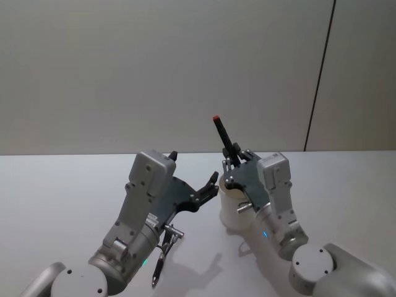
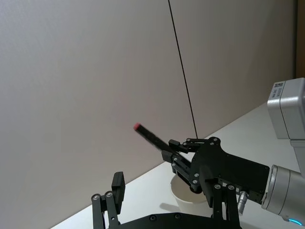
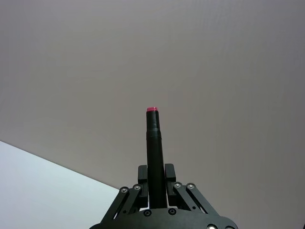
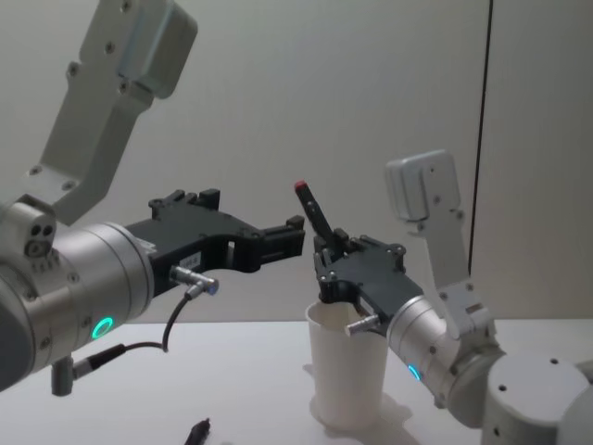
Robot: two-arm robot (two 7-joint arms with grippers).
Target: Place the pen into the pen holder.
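Right claw (image 1: 232, 154) clamped on the black pen (image 1: 221, 131), which is tilted with its red end up, directly over the pen holder (image 1: 232, 207), almost at its rolled rim. The pen's lower end is hidden behind the claw. The holder stands upright on the worktop (image 1: 49, 185), with open surface running back to the wall edge. Left claw (image 1: 193, 167) hovers just beside the holder, spread wide, holding nothing. A slim dark object (image 1: 158, 267) lies on the worktop under the left arm.

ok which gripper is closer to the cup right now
Right. The right gripper, shut on the pen, sits just above the rim of the cup. The left gripper is open, off to the cup's left and higher.
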